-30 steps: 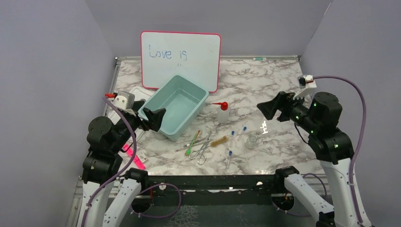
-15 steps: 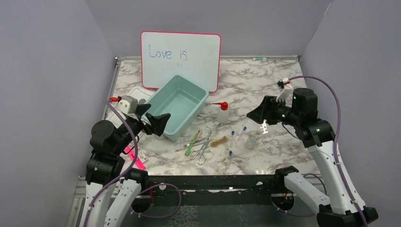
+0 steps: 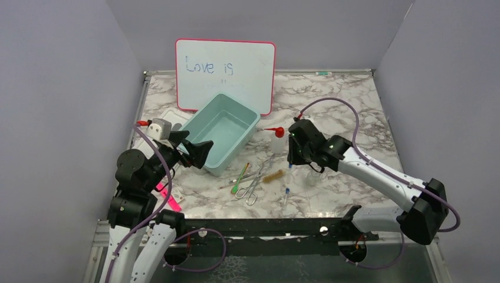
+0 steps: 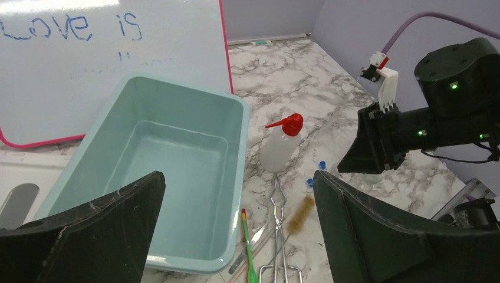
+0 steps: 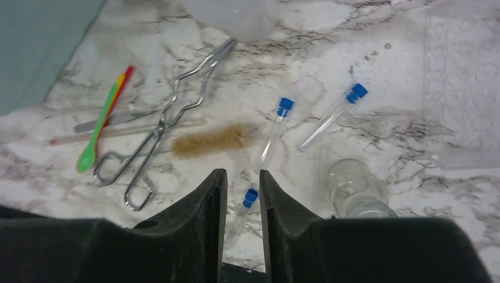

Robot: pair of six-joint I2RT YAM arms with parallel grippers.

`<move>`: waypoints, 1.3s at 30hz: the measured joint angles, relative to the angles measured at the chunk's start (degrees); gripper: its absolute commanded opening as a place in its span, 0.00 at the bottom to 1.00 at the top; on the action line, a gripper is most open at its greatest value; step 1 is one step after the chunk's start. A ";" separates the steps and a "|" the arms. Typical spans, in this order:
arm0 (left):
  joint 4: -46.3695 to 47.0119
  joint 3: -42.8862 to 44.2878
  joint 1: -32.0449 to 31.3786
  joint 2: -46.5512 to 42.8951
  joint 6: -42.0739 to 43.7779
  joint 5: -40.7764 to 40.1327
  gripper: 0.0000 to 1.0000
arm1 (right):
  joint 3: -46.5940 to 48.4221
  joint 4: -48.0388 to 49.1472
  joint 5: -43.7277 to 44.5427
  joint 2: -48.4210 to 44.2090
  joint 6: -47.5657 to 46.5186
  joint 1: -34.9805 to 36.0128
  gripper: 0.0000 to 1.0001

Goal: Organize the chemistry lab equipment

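Blue-capped tube [image 5: 250,198] half hides behind the right claw [image 5: 242,175], whose jaws sit nearly together, gripping nothing. Left claw [image 4: 239,175] is wide open, empty. Bottle [image 5: 236,15] is blurry, cut off up top.

Squeeze bottle [image 5: 236,15] cut off at top edge; lowest tube [image 5: 247,200] partly hidden by jaws

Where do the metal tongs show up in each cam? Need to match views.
Top external: metal tongs lie on the table front of centre, handle loops toward the arm bases.
Left wrist: tongs at bottom centre, just below the squeeze bottle.
Right wrist: tongs left of centre, lying diagonally.
Shared landmark: the brown brush lies just right of the tongs in all three.
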 measured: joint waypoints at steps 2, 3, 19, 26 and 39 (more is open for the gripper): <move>0.09 -0.26 0.00 0.00 -0.44 0.02 0.99 | -1.88 0.92 3.93 1.29 2.89 0.26 0.41; 0.11 -0.42 0.00 0.00 -0.72 0.04 0.99 | -2.99 1.51 5.49 1.88 4.28 0.26 0.43; 0.15 -0.57 -0.13 0.37 -2.25 0.79 0.99 | -10.75 14.91 10.93 15.39 14.58 0.28 0.34; 0.13 -0.81 -0.33 0.48 -2.95 0.79 0.99 | -11.15 17.94 11.91 19.28 16.44 0.28 0.27; 6.64 -4.24 -0.48 4.79 -9.31 10.27 0.93 | -12.50 18.86 15.02 17.18 18.36 0.37 0.10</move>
